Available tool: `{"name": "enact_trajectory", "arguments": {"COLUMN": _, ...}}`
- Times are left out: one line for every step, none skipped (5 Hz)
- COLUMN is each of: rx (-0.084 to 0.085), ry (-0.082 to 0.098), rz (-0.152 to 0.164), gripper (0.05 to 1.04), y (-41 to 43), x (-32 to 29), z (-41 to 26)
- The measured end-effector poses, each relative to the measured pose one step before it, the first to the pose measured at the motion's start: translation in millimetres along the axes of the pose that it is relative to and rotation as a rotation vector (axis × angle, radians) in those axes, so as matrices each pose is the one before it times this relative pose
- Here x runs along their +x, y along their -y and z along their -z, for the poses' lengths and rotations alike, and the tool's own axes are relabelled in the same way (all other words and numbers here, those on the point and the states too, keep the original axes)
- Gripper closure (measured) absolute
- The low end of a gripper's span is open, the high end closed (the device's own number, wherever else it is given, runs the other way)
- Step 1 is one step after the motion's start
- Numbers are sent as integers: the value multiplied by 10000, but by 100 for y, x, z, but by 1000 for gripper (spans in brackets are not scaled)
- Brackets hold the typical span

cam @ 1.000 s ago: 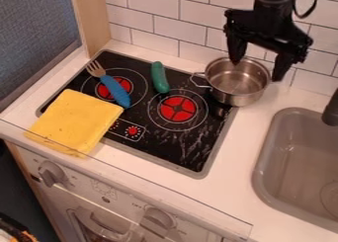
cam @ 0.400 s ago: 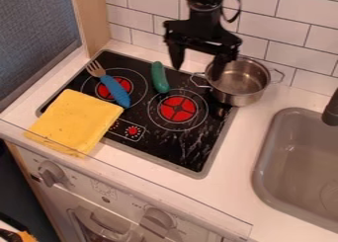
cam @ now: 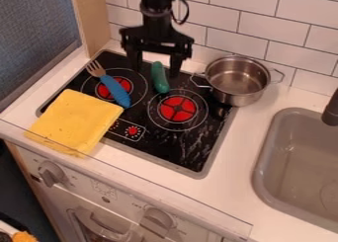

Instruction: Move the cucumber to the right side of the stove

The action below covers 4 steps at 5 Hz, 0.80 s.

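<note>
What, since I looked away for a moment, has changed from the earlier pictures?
The gripper moved leftward in the view, from over the pot to over the cucumber, its fingers apart; nothing was taken hold of or let go. Something orange in the lower left corner looks shifted. The cucumber, pot, fork and yellow cloth stayed put.

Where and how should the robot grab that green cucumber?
Probably around the middle of the cucumber, from above, one finger on each long side: it lies lengthwise between the open fingers of the gripper, slim and rounded.
</note>
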<state>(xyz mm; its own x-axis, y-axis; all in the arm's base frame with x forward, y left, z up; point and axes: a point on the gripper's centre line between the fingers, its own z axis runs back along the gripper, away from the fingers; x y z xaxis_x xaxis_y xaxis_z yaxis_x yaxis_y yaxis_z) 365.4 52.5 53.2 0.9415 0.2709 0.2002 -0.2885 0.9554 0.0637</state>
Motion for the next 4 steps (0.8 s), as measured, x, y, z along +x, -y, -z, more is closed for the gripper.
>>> {"name": "enact_trajectory", "arguments": {"rx": 150, "ry": -60, "rz": -629, "gripper": 82, "y": -1171, "x": 714, "z": 1135}}
{"name": "enact_trajectory", "arguments": {"rx": 25, "ry": -198, "rz": -386, "gripper": 82, "y": -111, "x": 573, "z": 1710}}
{"name": "enact_trajectory", "arguments": {"rx": 240, "ry": -179, "rz": 88, "gripper": 137, "y": 635, "x": 226, "z": 1242}}
{"name": "enact_trajectory", "arguments": {"rx": 165, "ry": 88, "rz": 253, "gripper": 419, "y": 748, "x": 178, "z": 366}}
